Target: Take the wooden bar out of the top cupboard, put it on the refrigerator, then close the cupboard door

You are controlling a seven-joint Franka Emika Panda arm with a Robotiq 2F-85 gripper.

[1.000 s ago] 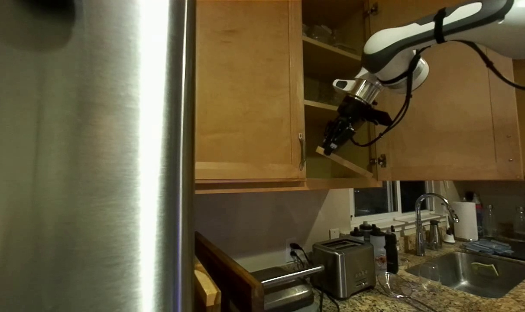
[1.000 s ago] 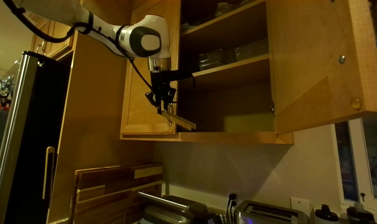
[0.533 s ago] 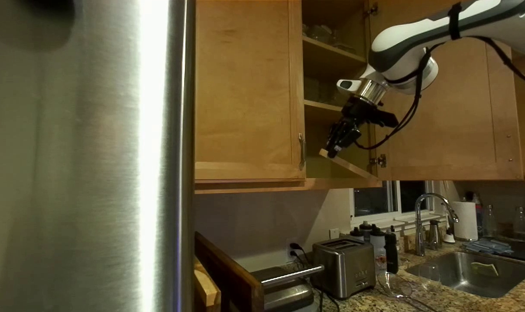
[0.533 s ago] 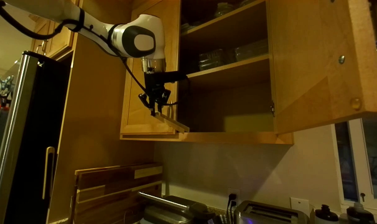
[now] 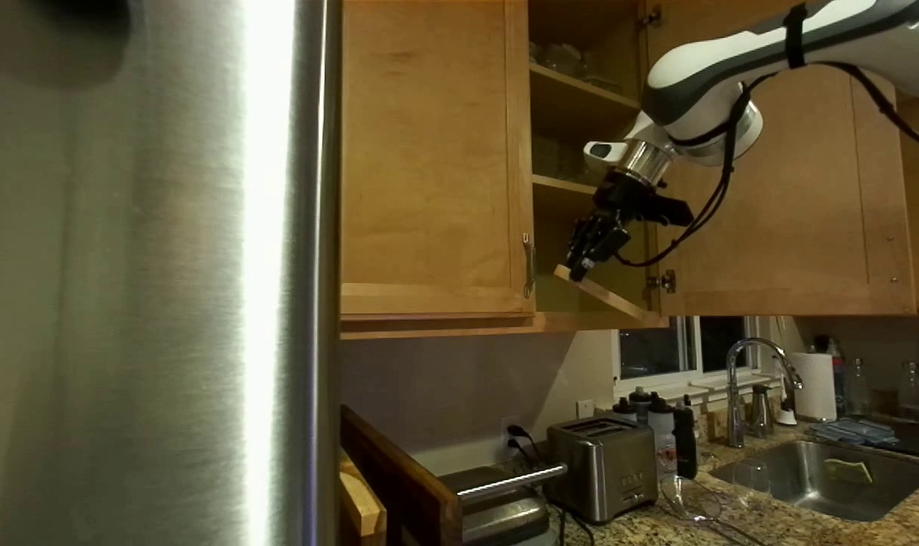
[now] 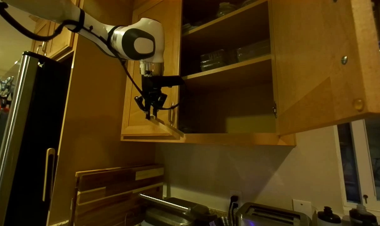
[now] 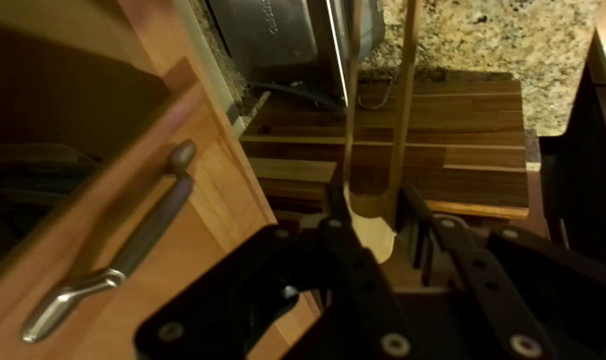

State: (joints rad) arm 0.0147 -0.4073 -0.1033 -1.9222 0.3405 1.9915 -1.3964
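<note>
At the far left in both exterior views stands the refrigerator (image 5: 156,318), faced in brushed steel. Next comes a closed door panel (image 5: 425,167) with a slim metal handle (image 5: 528,265). Near that handle the claw (image 6: 151,116) points downward, pinching the wooden bar (image 5: 611,298) close to its end (in the wrist view, the bar shows as two slim strips that join at the gripped end). The bar is outside the top cupboard (image 6: 252,124), in front of its lower part, slanting down to the right in both exterior views. Further right, shelves (image 6: 234,66) inside the cupboard carry clear containers (image 6: 213,59), and at the right the cupboard door (image 6: 315,62) stands swung wide open. Below, again from the left, a striped wooden board (image 6: 121,197), a steel appliance (image 6: 168,216), a toaster (image 5: 607,462), some bottles (image 5: 663,432) and a sink (image 5: 861,500) line the speckled bench (image 5: 914,516).
</note>
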